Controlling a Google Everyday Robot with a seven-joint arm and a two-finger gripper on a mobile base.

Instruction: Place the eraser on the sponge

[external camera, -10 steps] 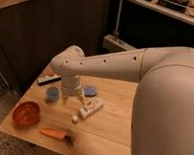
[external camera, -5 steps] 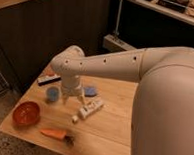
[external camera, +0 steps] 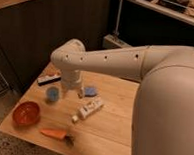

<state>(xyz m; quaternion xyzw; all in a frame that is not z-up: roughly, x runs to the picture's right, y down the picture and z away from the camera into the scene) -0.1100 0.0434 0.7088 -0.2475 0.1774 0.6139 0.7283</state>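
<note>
Slight movement since earlier frame; gripper (external camera: 73,93) between eraser (external camera: 49,79) and sponge (external camera: 91,91), fingers (external camera: 81,93) wide, empty, eraser left-back of them; likely light, stiff, so pinch across narrow width mid-length.

A wooden bench (external camera: 109,135) carries a round blue cup (external camera: 52,94), an orange bowl (external camera: 27,112) near one corner, a white tube (external camera: 88,109) and a carrot (external camera: 54,134).

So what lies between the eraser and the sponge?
In the camera view, the pincer hangs open between the eraser and sponge, beside the blue cup.
</note>
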